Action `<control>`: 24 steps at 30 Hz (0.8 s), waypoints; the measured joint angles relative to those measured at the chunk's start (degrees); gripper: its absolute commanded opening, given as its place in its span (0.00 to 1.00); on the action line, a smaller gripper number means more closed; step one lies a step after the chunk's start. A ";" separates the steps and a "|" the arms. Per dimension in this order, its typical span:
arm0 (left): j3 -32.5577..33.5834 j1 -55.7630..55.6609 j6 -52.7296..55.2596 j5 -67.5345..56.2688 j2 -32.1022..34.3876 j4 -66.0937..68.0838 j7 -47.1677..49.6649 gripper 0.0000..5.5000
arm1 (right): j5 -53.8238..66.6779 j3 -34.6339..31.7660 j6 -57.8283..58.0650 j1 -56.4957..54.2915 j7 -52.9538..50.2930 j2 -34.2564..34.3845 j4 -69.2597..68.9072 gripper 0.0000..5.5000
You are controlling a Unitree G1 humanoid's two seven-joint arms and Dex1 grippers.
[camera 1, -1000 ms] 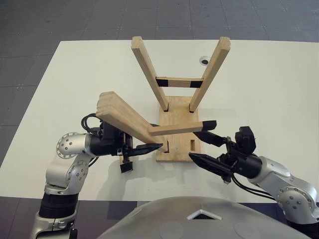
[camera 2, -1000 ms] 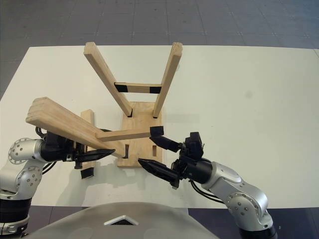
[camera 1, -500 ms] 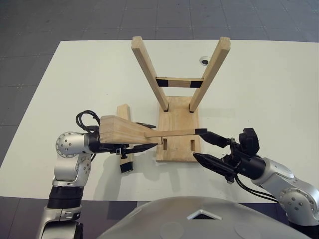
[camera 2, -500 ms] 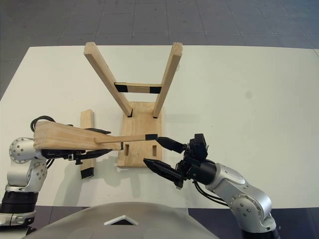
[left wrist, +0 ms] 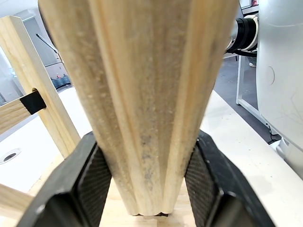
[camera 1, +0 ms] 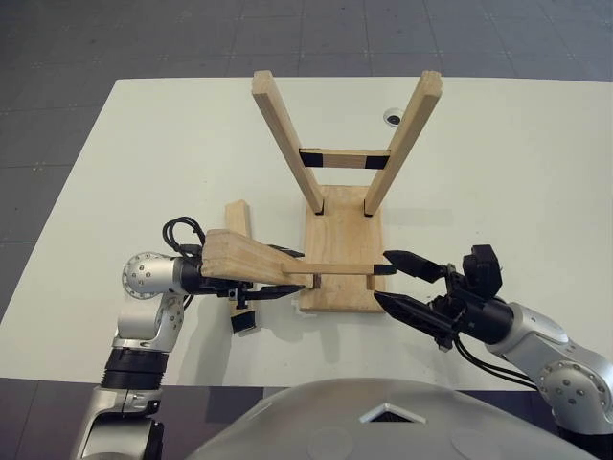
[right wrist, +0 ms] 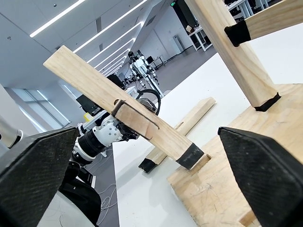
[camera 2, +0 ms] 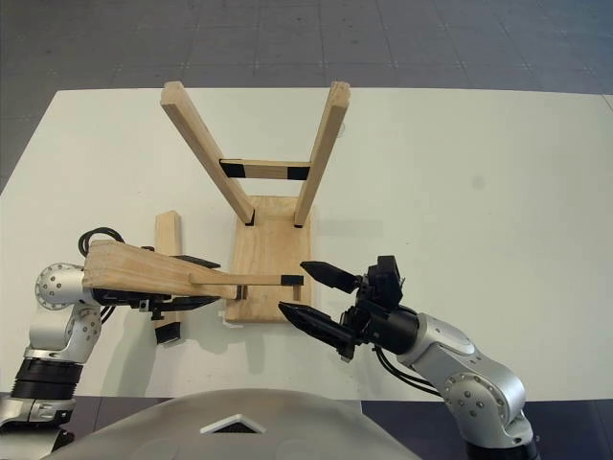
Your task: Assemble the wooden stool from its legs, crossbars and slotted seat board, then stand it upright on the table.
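While gripped overhead, pinching leg (camera 1: pixel 235 257) with crossbar (camera 1: pixel 340 269) between left gripper (camera 1: pixel 278 271) fingers. Spread wide just beside crossbar tip: right gripper (camera 1: pixel 383 278)

Pale legs (camera 1: pixel 287 144) — apparently black-tipped, white table (camera 1: pixel 517 163)

The held leg (camera 1: pixel 244 259) covers most of the left gripper (camera 1: pixel 297 270) and crosses over the loose leg (camera 1: pixel 238 218) lying on the table (camera 1: pixel 144 144), hiding that leg's middle. Whether the black tip of the crossbar (camera 1: pixel 340 269) touches the seat board (camera 1: pixel 340 230) cannot be told. In the left wrist view the held leg's near end is cut off at the edge. In the right wrist view the fingers (right wrist: pixel 265 179) of the right gripper (camera 1: pixel 381 277) are dark, blurred and cut off at the corners, and the standing leg (right wrist: pixel 232 52) runs off the edge
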 measured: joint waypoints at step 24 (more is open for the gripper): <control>-2.38 -3.09 -5.23 -0.15 -0.01 6.14 -0.03 0.37 | 0.03 -0.01 0.00 -0.14 -1.02 0.01 -0.11 1.00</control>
